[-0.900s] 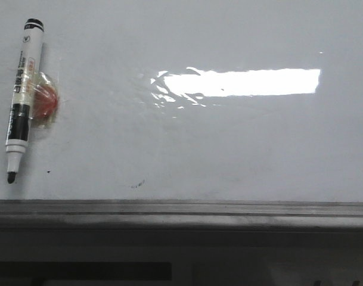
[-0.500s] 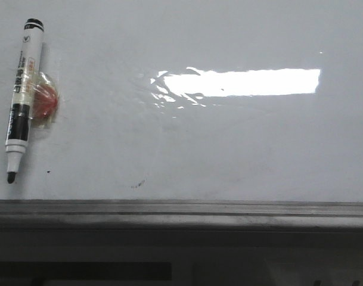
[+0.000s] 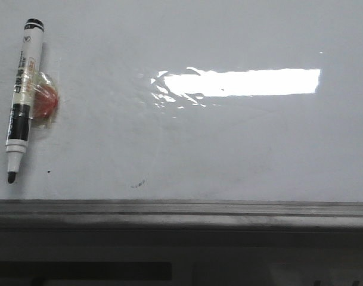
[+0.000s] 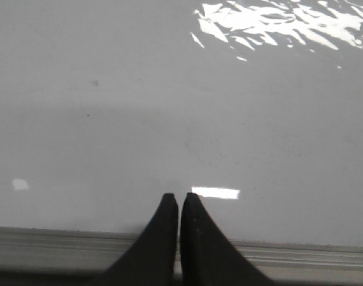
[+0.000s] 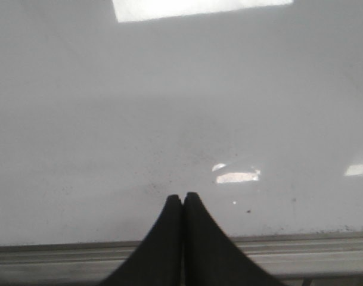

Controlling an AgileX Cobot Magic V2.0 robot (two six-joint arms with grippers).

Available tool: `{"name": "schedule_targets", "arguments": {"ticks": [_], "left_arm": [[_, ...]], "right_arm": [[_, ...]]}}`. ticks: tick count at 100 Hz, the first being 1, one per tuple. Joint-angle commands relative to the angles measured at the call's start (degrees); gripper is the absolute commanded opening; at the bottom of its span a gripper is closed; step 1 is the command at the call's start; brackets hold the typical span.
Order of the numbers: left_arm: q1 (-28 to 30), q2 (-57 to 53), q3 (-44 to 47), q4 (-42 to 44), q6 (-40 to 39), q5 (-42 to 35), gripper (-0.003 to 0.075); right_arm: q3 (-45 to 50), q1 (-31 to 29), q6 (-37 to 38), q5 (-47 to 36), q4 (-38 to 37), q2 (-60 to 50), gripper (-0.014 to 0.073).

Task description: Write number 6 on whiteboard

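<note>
Here, marker (image 3: 22,95) lying on whiteboard (image 3: 229,149), grippers seemingly closed

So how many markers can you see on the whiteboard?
1. The black-and-white marker lies at the whiteboard's far left in the front view, uncapped, tip toward the frame. Neither wrist view shows another.

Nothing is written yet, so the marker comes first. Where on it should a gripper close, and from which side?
Grip the marker across its upper barrel, near the black end, coming from its clear left side: it lies nearly upright, nib toward the frame, with a red lump against its right side.
</note>
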Motion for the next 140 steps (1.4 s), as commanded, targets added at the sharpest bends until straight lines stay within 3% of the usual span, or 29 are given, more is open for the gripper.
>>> {"name": "schedule_targets", "arguments": {"ticks": [1, 39, 50, 74, 104, 140], "left_arm": [[-0.4, -1.8, 2.5, -0.1, -0.5, -2.6, -0.0019], [-0.4, -1.8, 2.5, 0.4, -0.3, -3.2, -0.0019], [-0.4, -1.8, 2.5, 1.7, -0.3, -3.9, -0.0019], [-0.4, -1.8, 2.5, 8.0, -0.3, -4.3, -0.0019], [-0.4, -1.8, 2.5, 10.8, -0.3, -4.3, -0.0019], [-0.4, -1.8, 2.5, 12.4, -0.3, -5.6, -0.0019]], "right_arm": [[1.7, -0.2, -0.1, -1.3, -0.1, -1.1, -0.0064], [1.7, -0.2, -0.1, -1.2, -3.8, -1.1, -0.0064], [1.7, -0.2, -0.1, -1.9, -8.7, -1.1, -0.0064], [1.7, -0.2, -0.1, -19.1, -8.8, -1.1, -0.0064], [1.7, -0.2, -0.1, -27.3, -8.8, -1.1, -0.0064], [1.7, -0.2, -0.1, -18.7, -7.9, -1.1, -0.0064]]}}
